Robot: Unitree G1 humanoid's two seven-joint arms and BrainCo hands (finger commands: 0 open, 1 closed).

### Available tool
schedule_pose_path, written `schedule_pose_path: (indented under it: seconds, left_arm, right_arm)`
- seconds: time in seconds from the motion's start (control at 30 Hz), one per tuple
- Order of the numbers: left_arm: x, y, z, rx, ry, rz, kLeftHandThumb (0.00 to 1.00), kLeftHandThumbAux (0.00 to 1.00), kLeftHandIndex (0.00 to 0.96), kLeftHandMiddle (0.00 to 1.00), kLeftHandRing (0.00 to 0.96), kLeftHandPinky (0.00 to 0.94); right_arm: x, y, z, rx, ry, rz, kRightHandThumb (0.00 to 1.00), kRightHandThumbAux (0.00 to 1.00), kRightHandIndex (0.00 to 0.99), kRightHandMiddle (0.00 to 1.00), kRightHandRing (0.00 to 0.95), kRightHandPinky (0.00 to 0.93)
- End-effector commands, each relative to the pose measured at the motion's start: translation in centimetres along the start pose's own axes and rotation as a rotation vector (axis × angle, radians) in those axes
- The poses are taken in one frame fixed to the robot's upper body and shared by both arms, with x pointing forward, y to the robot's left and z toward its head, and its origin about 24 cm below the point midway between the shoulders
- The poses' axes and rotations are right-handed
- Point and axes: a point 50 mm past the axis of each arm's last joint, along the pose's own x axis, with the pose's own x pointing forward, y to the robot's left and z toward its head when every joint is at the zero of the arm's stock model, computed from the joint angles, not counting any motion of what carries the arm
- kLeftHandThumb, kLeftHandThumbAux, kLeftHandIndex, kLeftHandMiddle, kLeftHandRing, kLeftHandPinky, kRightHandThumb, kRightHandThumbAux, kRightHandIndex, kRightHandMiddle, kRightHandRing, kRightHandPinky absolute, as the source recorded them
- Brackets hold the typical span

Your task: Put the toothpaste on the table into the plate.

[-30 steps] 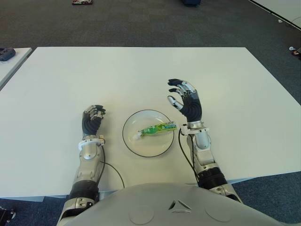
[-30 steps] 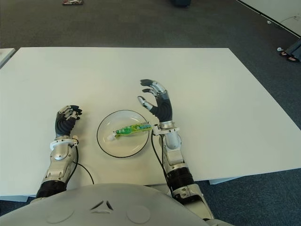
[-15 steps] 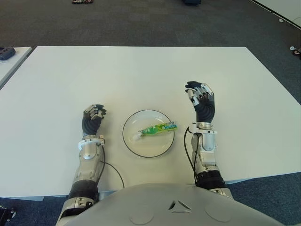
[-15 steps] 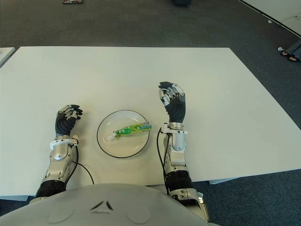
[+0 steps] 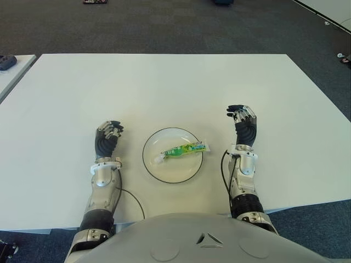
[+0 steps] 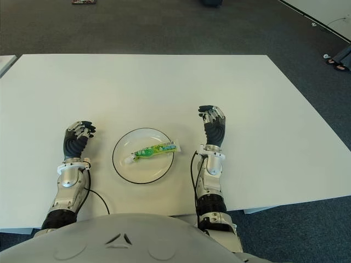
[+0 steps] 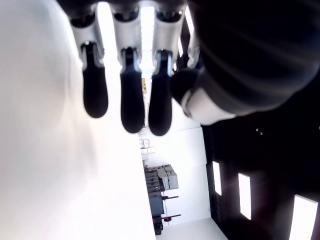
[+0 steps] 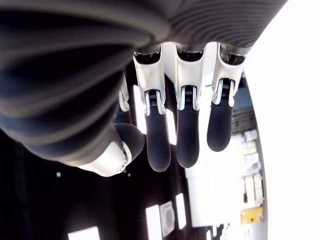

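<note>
1. Since 1 s ago, right hand (image 5: 243, 125) has pulled back from beside the plate (image 5: 156, 167) and out toward the robot's right; its fingers, spread wide then, are now curled in loosely w/ nothing held. Left hand (image 5: 107, 137), toothpaste and plate haven't shifted.
2. Toothpaste (image 5: 181, 149) lies inside the plate, roughly across its middle, cap end toward the left hand, flat end reaching the rim on the right-hand side, maybe slightly over it. Plate sits on the table (image 5: 164, 82) between the two hands.
3. Left hand shows just left of the plate, fingers curled, empty. Right hand is on the plate's right, clear of it, not touching tube or rim.
4. Judgement: placing looks done; step in hand is the retreat. To do it well: keep the right hand away from the rim so the plate isn't nudged, don't sweep back over the tube's overhanging end, settle the arm well apart from the plate.
5. Views: eye views give the whole layout: tube in plate, both hands either side. Wrist views show neither plate nor tube; they give only close-ups of each hand's fingers (image 8: 188, 135), bent toward the palm w/ nothing between them, which the eye views show less plainly. Left wrist view the same: fingers (image 7: 132, 100) bent, palm empty.
</note>
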Motion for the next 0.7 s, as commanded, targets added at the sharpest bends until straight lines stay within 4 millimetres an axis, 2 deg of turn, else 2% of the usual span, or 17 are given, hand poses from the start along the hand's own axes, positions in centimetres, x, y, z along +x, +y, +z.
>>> schedule_pose_path:
  seconds: [0.03,0.7]
  left_arm:
    - [-0.7,-0.5,-1.2,-0.022,0.071,-0.022,0.703,0.721,0.428,0.495,0.497,0.483]
    - [-0.3,-0.6,-0.3,-0.089,0.019,-0.054,0.703,0.722,0.426,0.475,0.477,0.468]
  right_arm:
    - [-0.1,0.1,-0.3,-0.027,0.006,0.021,0.688,0.729,0.426,0.467,0.433,0.423]
    - [-0.9,0.7,-2.1,-0.167,0.115,0.080,0.701,0.732,0.430,0.493,0.470,0.485]
